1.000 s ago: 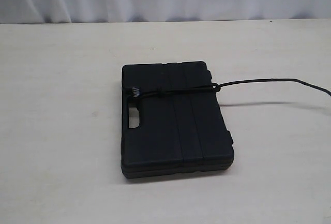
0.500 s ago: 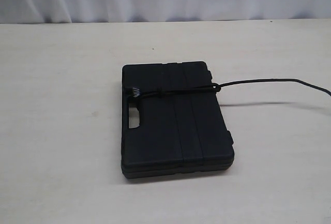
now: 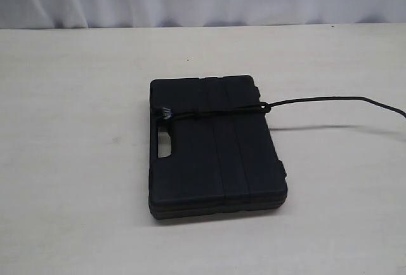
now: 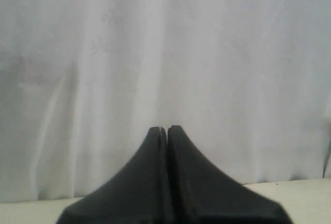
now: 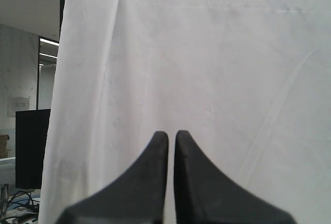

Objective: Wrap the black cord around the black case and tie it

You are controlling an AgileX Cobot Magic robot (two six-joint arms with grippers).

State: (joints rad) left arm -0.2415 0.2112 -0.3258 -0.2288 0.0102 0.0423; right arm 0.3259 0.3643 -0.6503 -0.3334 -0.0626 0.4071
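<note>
Near the middle of the exterior view, the black case [image 3: 216,154] lies flat on the counter [image 3: 76,97]. The black cord [image 3: 317,100] crosses its upper part in one band, with a small knot near the right edge of the case, and then leaves by the right edge of the frame. Its shadow lies apart from it, so the tail seems lifted. No gripper shows here. I judge that a pull on this tail can turn or drag the case, or slide the band off the upper corner, because the band sits near that end.

Left wrist view: the left gripper [image 4: 166,129] is fully closed and holds nothing, facing a white curtain [image 4: 155,53].

Right wrist view: the right gripper [image 5: 171,135] is closed too, and empty. Such a thin cord may slip from the jaws if it is caught badly.
</note>
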